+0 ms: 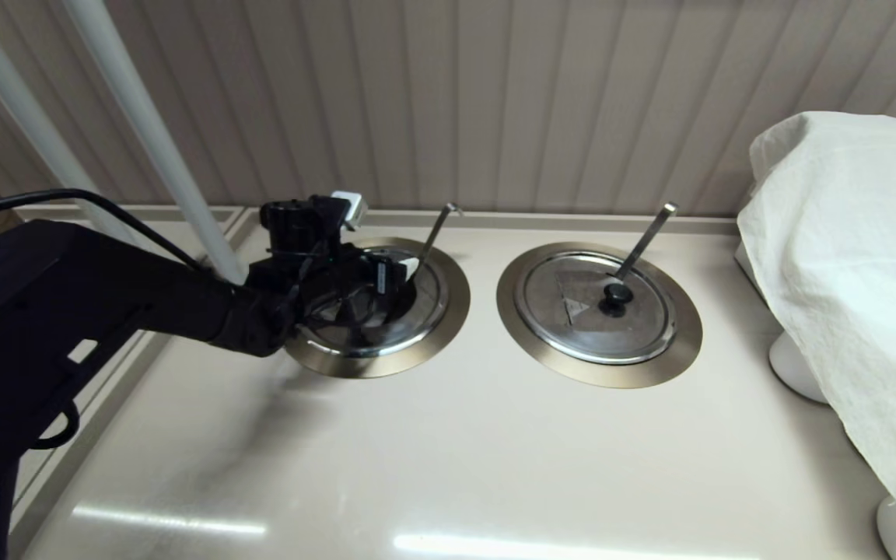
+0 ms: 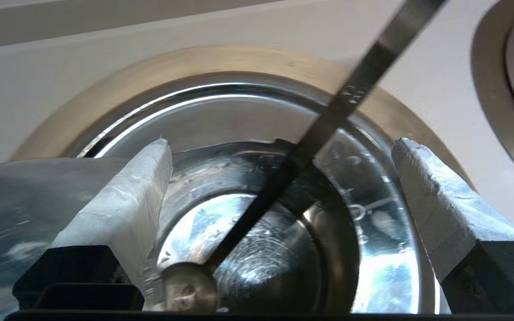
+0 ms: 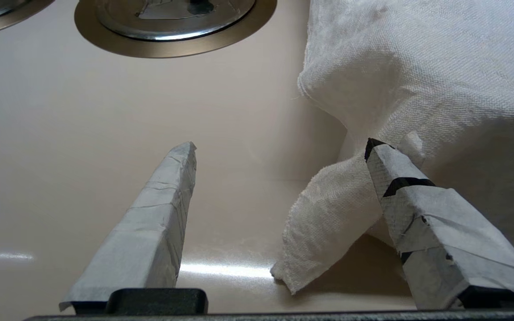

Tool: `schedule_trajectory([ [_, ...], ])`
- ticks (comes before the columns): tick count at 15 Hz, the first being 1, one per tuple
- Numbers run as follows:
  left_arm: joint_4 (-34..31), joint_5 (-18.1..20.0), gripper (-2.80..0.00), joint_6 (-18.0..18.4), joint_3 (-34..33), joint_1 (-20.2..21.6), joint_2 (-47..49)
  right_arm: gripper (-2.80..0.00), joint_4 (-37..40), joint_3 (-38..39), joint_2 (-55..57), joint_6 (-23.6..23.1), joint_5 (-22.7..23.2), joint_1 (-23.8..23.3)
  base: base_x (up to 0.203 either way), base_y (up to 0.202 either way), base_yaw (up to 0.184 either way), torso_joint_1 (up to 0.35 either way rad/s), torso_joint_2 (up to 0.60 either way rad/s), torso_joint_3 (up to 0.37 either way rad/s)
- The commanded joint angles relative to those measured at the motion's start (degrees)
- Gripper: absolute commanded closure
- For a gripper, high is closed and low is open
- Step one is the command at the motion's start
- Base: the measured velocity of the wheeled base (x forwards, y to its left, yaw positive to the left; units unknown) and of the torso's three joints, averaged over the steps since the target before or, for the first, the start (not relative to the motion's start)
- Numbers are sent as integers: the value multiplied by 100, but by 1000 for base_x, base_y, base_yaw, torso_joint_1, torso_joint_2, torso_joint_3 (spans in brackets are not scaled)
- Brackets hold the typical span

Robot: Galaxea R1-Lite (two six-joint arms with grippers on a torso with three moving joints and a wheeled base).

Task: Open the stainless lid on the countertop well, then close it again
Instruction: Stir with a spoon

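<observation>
Left gripper [image 2: 281, 187], fingers apart, over dark bronze-ringed countertop well [image 1: 448, 311]; shiny round stainless lid [image 2: 25, 209] folded open (seemingly). Next: close it.

I see the countertop well [image 1: 457, 299] at the left of the counter, near the back wall, its wide brushed bronze-grey flange [image 2: 194, 58] set flush. It stands uncovered, and I look down onto its shiny steel inside. The stainless lid [image 2: 25, 196] shows only as a raised steel sheet at the well's edge; I cannot tell its fold.
</observation>
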State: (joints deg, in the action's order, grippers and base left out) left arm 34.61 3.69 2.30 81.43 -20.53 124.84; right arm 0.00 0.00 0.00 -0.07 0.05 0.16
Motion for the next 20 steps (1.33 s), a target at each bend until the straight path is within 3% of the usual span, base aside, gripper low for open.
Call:
schedule_trajectory([
  [1,20,1,-280,-4,215,-87,424,-280,0,0,2,-1,2,3,0,0,0,0,0,0],
  [3,34,-92,-280,-7,465,-264,770,-280,0,0,9,-1,4,2,0,0,0,0,0,0],
  [6,721,-261,-280,-13,669,-347,1168,-280,0,0,1,-1,4,4,0,0,0,0,0,0],
  [9,1059,-866,-280,-42,1134,-458,1582,-280,0,0,9,-1,1,2,0,0,0,0,0,0],
  [20,1101,-915,-280,-143,1384,-478,1767,-280,0,0,9,-1,4,9,0,0,0,0,0,0],
])
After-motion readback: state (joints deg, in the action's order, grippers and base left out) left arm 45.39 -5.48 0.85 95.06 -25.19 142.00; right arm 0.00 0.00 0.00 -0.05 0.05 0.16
